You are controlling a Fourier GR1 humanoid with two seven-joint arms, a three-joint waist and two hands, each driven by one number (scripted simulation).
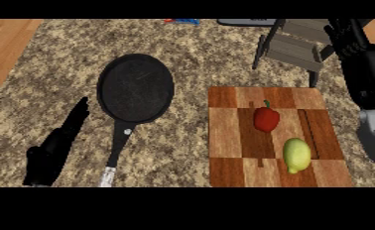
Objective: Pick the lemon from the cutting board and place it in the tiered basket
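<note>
The lemon (296, 155) lies untouched near the cutting board's (227, 140) front right corner, just beside a red pepper (267, 119). Its long axis runs front to back, nub toward the front edge. Nothing is grasped yet: the left hand (55, 149) rests with fingers straight. The right hand (354, 50) hangs by the tiered basket (296, 48); I cannot tell its fingers. Next it must descend over the lemon.

Speckled granite-look counter (219, 55), matt. Cutting board (227, 140) shows checkered wood, smooth. Black frying pan (136, 87) looks dull, handle tipped in metal. Lemon (296, 155) softly matt, red pepper (267, 119) slightly glossy.
</note>
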